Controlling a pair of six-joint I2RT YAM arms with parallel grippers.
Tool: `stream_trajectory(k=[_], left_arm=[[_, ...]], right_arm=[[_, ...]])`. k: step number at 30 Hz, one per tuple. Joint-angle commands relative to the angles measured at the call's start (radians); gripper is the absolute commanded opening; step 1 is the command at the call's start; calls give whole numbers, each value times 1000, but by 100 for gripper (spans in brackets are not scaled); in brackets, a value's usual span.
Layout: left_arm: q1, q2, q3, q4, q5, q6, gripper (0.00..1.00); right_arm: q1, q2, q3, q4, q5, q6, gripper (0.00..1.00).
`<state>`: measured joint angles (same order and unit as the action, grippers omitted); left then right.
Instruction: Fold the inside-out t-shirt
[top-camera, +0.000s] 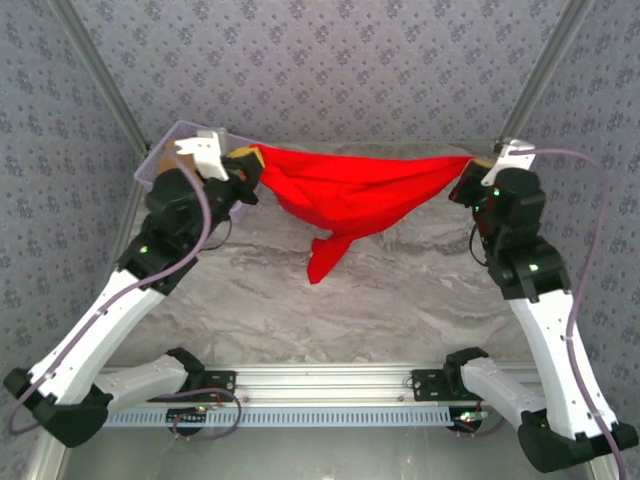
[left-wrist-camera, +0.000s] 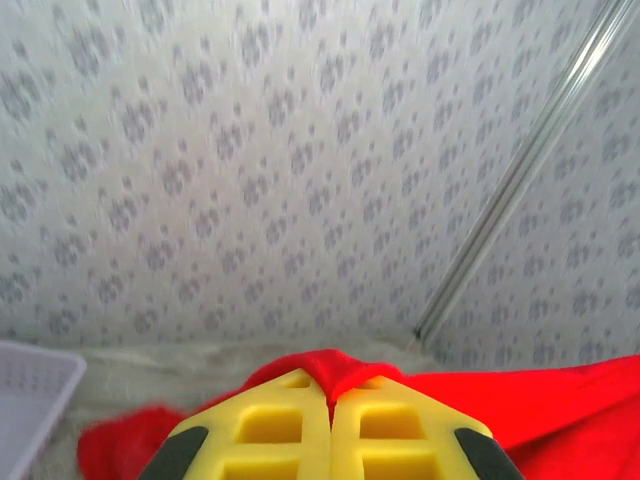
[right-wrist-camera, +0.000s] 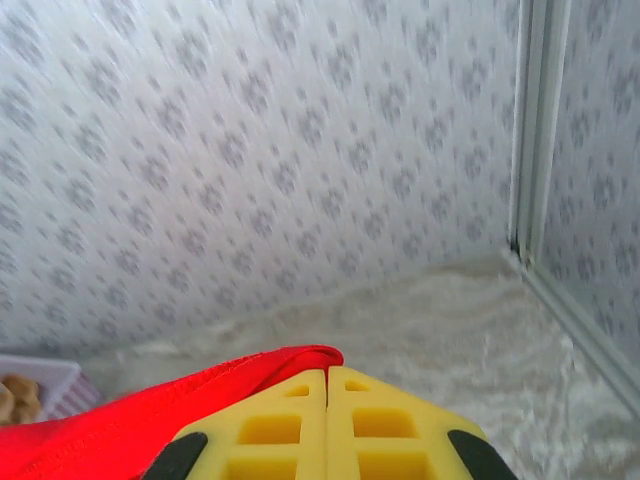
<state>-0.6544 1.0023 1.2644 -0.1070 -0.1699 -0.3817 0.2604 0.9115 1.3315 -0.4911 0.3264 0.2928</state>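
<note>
The inside-out t-shirt (top-camera: 355, 195), bright red, hangs stretched between my two grippers above the back of the table, and a loose part droops to the marble top near the middle. My left gripper (top-camera: 248, 160) is shut on its left end; red cloth (left-wrist-camera: 335, 368) bulges out between the yellow fingers (left-wrist-camera: 270, 420). At the right end my right gripper (top-camera: 470, 172) is shut on a hemmed edge (right-wrist-camera: 230, 385), which runs off to the left of the yellow fingers (right-wrist-camera: 380, 425).
A light purple plastic bin (top-camera: 175, 150) stands at the back left, right behind the left arm; its rim (left-wrist-camera: 30, 390) shows low on the left. An upright frame post (right-wrist-camera: 535, 130) rises at the back right corner. Patterned walls enclose the table.
</note>
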Motion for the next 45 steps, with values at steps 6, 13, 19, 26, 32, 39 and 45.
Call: stream_trajectory(k=[6,13,19,26,32,39,45], left_arm=[[4,-127,114,-74,-70,91,0],[154,32,172,-106,-116,120,0],[266,245,360,-70,-4,93,0],[266,379,711,-175,126,95,0],[266,323,707,-214,180,90,0],[255,72,213,-128,286,-33,0],[132,-37,-379,-61,295,-176,0]], right_arm=[[31,-20,272,-147,-31,-77,0],[17,162,326,-71,-12,-157,0],[-22,416,584,5,-45,-185,0],[-8,638,1067,-57,-88,-221,0],[42,685,1266,-201,-135,-245,0],[88,275,581,-201,-105,-161,0],[69,-30,-99,-379,9,41,0]])
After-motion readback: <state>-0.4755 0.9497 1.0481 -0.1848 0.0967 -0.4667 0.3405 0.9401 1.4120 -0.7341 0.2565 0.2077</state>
